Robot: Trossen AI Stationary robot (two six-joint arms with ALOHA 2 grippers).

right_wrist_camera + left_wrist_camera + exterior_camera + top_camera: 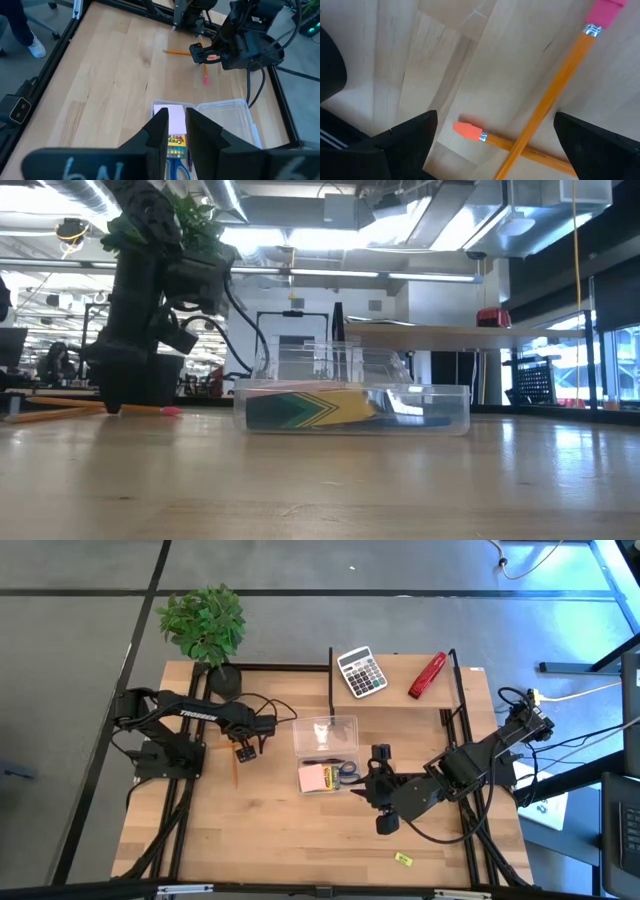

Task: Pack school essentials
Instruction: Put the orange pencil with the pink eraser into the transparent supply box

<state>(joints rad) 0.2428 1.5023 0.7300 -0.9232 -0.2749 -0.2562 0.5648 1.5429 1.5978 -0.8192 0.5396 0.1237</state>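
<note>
My left gripper (245, 752) (495, 120) is open and points down at two thin orange pencils (545, 95) that lie crossed on the table. Its fingers stand on either side of them, and I see no touch. In the low view the left gripper (115, 405) reaches table level by the pencils (150, 410). The clear box (325, 755) holds the pink note pad (314, 778), the green-yellow crayon box (175, 142) and the blue-handled scissors (348, 772). My right gripper (366, 785) (177, 125) hovers just right of the box, slightly open and holding nothing. A tiny yellow piece (403, 859) lies near the table's near edge.
The box's clear lid (326, 730) lies open on its far side. A grey calculator (361, 671) and a red stapler (427, 676) sit at the far edge, and a potted plant (208, 630) at the far left corner. Bare wood stretches along the near side.
</note>
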